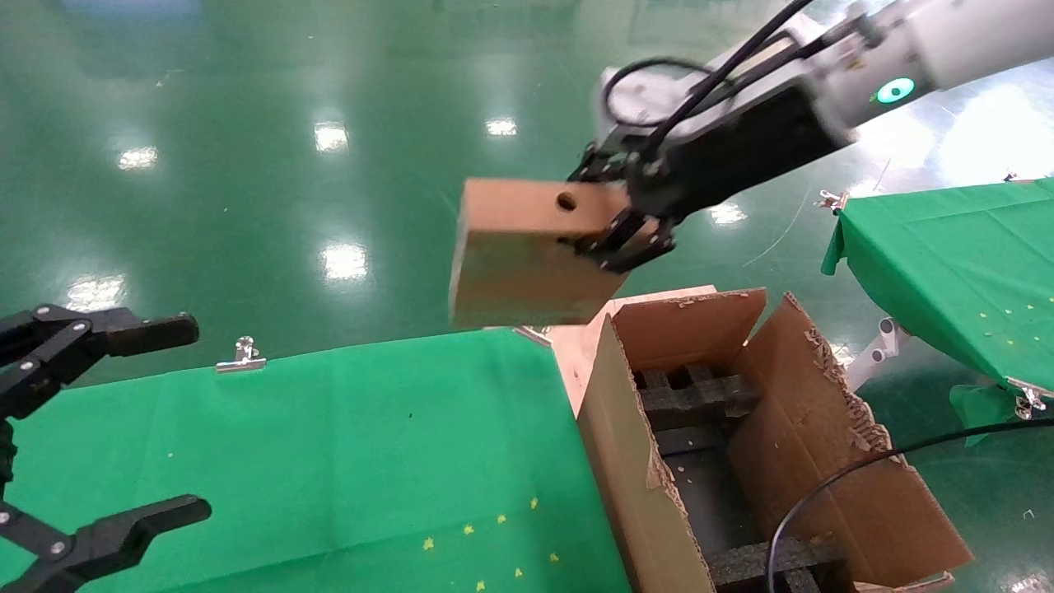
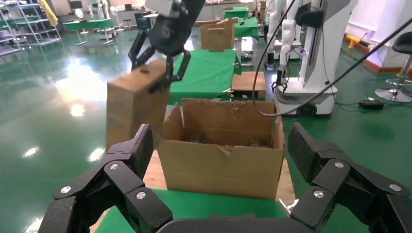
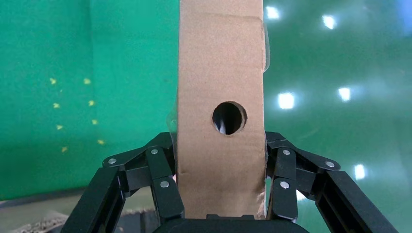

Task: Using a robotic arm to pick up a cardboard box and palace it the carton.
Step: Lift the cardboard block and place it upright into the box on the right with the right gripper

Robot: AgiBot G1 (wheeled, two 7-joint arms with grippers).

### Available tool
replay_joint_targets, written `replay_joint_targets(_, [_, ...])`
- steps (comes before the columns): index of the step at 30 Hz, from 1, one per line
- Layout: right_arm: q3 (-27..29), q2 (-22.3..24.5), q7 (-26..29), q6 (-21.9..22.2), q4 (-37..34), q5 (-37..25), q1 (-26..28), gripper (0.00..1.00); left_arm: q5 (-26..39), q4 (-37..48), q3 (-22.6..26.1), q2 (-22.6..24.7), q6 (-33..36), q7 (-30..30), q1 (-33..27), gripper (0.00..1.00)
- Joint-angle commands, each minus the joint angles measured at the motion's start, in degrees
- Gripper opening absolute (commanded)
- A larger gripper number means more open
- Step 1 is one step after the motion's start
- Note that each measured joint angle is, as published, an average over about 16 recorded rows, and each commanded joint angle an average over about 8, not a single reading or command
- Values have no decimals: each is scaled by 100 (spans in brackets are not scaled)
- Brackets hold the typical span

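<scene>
One relation: the cardboard box [image 1: 527, 255] is hanging in the air beyond and to the left of the carton [image 1: 741, 445], so the opening is lying down, nearer and to the right of the load.
Right gripper [image 1: 630, 239]: its fingers [image 3: 163, 187] are clamping the box's narrow end, just behind the round hole.
Box axis: it is running out from the fingers, away from the robotic arm [image 1: 823, 74] and roughly level.
Clearance: the box's lower edge is still out beside the carton, not touching.
Carton interior: black foam inserts [image 1: 696, 395] are sitting inside.
Left gripper [image 1: 123, 428]: it is idling over the green table [image 1: 370, 453], fingers spread wide, holding nothing.
Arm in use: the right one, already carrying.
</scene>
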Motion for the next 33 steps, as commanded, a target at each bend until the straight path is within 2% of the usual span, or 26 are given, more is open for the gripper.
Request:
replay_joint_targets(1, [-57,73,-33,-12,-151,41,171,0,0,0,0,0,0,0,0,100])
replay_joint_targets(10, [-543,654,2,-28,-239,38,457,0,-1,0,1,0,0,0,0,100])
replay_joint_targets(19, [-1290,1787,248,-38,51,-172,711,0,-1,0,1,-1,-1,1,0,100])
replay_joint_targets(26, [-1635,2549,638,115,445,7,468,0,-1,0,2,-1,-1,1,-1,100])
replay_joint_targets(33, [-1683,2874,1057,519,880,233,101,0,-2,0,2,-1,-2,1,0,100])
